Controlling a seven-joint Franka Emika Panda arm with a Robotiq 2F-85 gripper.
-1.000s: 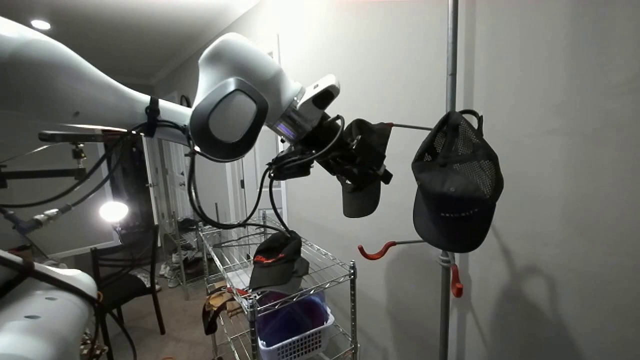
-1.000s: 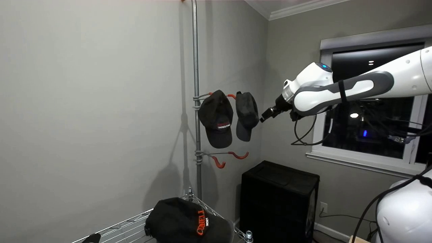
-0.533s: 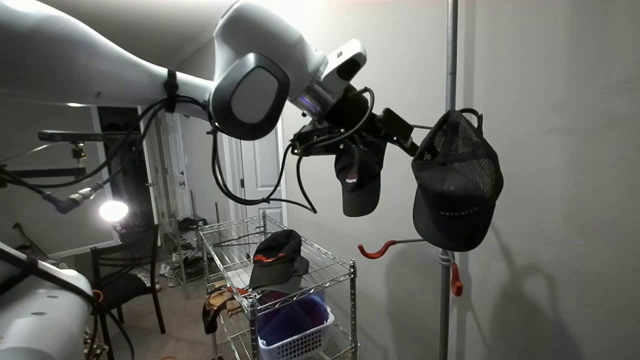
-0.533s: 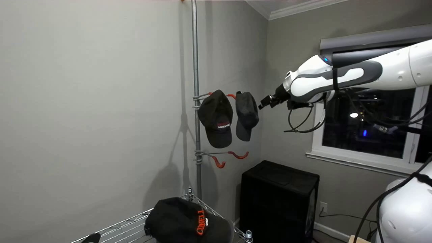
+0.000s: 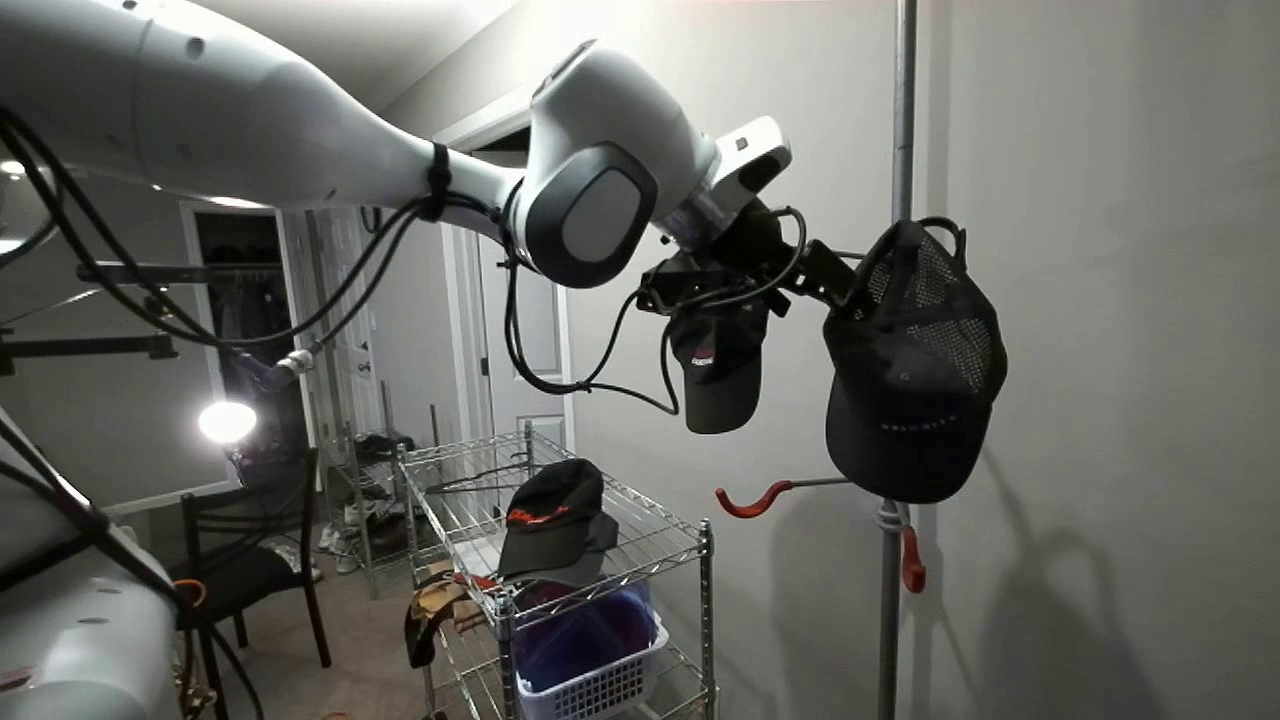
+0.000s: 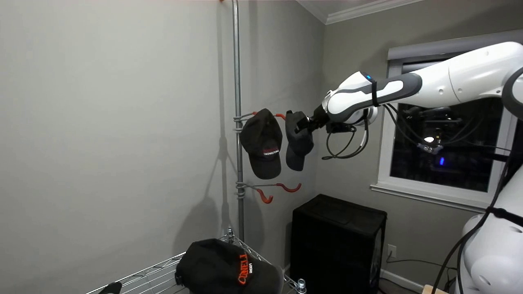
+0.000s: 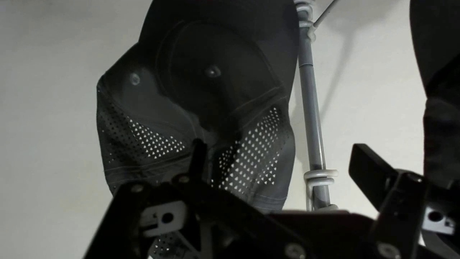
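My gripper stands open, its jaws wide apart with nothing between them. Nearest to it is a dark cap with a perforated back, hung brim down beside a grey metal pole. One of the fingers overlaps this cap in the wrist view; whether they touch I cannot tell. The opposite finger lies to the right of the pole, close to a second dark cap at the picture's edge. Both the perforated cap and the second cap hang in both exterior views.
Red-tipped hooks jut from the pole below the caps. A wire shelf carries a black cap with orange lettering, above a white basket. A black box stands by the window.
The arm has moved toward the hanging caps, first rising and then lowering slightly. One finger now overlaps the perforated cap. The jaws stay open, and the caps have not visibly moved.
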